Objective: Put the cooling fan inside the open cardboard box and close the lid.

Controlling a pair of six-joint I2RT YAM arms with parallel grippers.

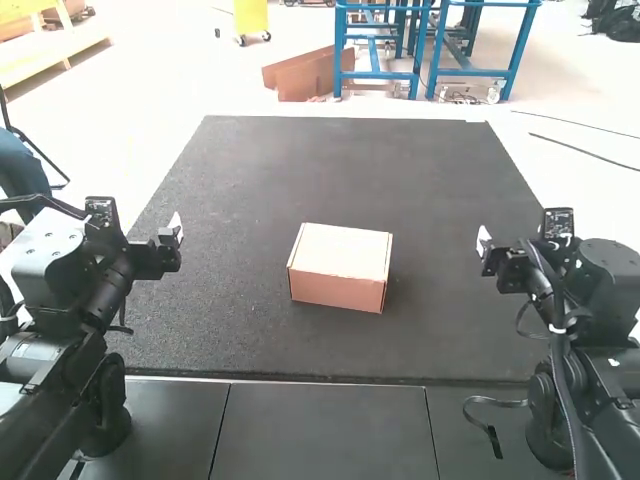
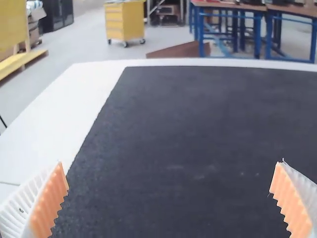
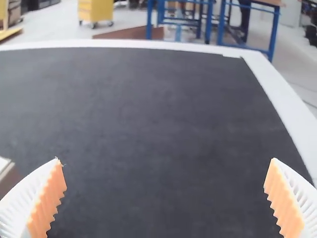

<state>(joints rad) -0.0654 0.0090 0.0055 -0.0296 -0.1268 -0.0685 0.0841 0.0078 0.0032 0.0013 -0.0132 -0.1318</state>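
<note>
Left gripper [image 1: 172, 238] hangs at the mat's [image 1: 250, 180] left edge, fingers spread, holding nothing. Box [image 1: 340, 267] sits mid-mat, lid shut, well apart from both grippers. Right gripper [image 1: 488, 250] hangs at the right edge, likewise spread and empty. Judgement: fan presumably inside; closing step complete. Next move: verify lid seating only.

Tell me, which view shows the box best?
The high view: the whole box sits closed on the mat. The right wrist view catches a pale sliver, perhaps its corner; the left wrist view looks over mat.
</note>
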